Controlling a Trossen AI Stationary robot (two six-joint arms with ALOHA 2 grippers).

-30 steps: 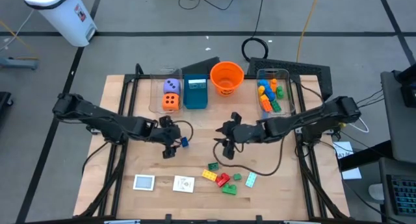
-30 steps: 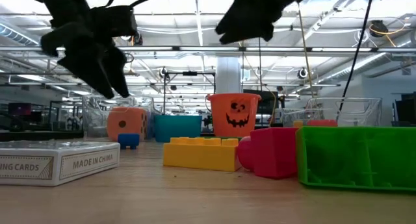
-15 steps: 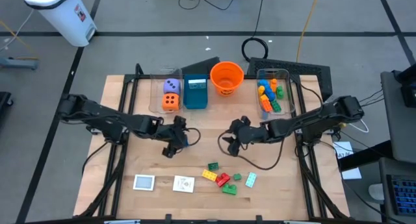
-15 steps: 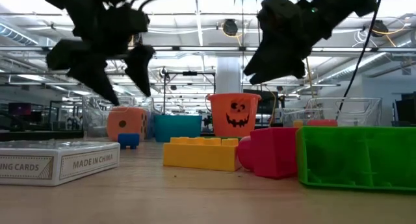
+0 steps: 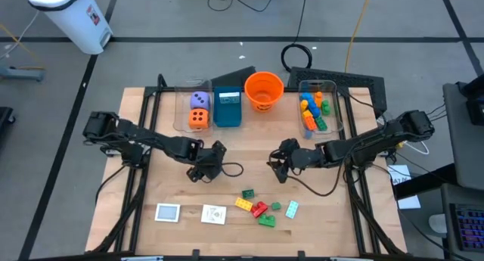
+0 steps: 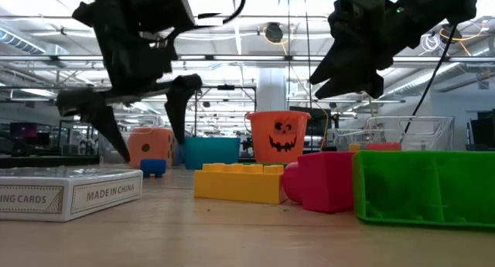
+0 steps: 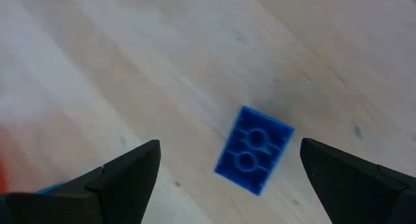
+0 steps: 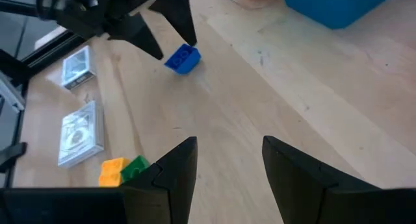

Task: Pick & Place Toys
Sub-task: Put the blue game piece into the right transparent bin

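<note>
High view: we find the left gripper (image 5: 215, 156) at mid-table with its fingers spread wide and empty, poised directly above a blue brick (image 7: 254, 149) that lies flat on bare wood, clear of both fingers on either side. We find the right gripper (image 5: 280, 160) nearby, fingers parted and holding nothing, with open board between the two. A cluster of bricks (image 5: 261, 206) and two white card packs (image 5: 190, 213) lie near the table's front edge (image 5: 242, 251).

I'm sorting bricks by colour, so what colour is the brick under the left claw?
Blue. The brick shows best in the left wrist view.
</note>
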